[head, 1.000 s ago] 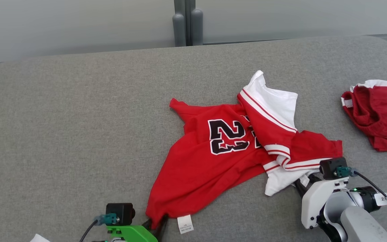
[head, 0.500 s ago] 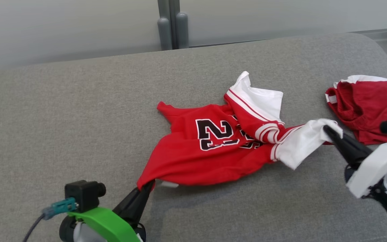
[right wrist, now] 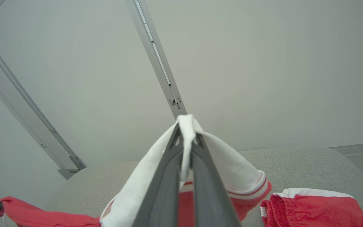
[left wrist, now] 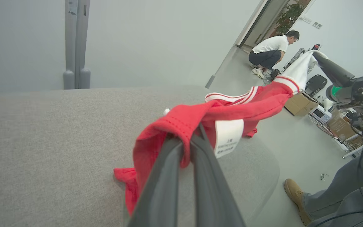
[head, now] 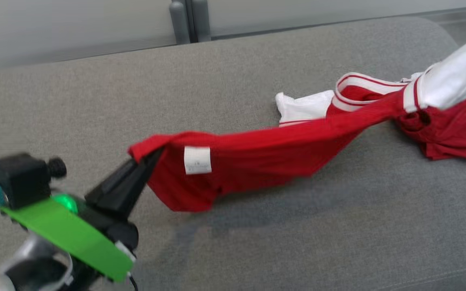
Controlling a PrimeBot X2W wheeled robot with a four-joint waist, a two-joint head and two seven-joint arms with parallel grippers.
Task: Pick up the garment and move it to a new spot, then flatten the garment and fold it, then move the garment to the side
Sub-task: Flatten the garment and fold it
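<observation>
The garment (head: 265, 157) is a red jersey with white striped sleeves, hanging stretched in the air above the grey padded table (head: 233, 81). My left gripper (head: 146, 155) is shut on its red hem corner beside a white label (head: 197, 160); the left wrist view shows the red cloth (left wrist: 232, 110) pinched at that gripper (left wrist: 186, 142). My right gripper (right wrist: 186, 135) is shut on a white sleeve (right wrist: 225, 170) and held higher, at the far right. It also appears in the left wrist view (left wrist: 317, 55). The middle of the jersey sags toward the table.
A second red garment with white trim (head: 455, 129) lies bunched at the table's right end, under the lifted sleeve. A grey post (head: 184, 20) stands behind the table. A person crouches on the floor far off (left wrist: 271, 50). Another person's shoe and leg (left wrist: 295, 192) are close by the table's end.
Both grippers closed on the jersey and raised it off the table, stretching it between them; the right end went up and to the right. The head camera also shifted.
</observation>
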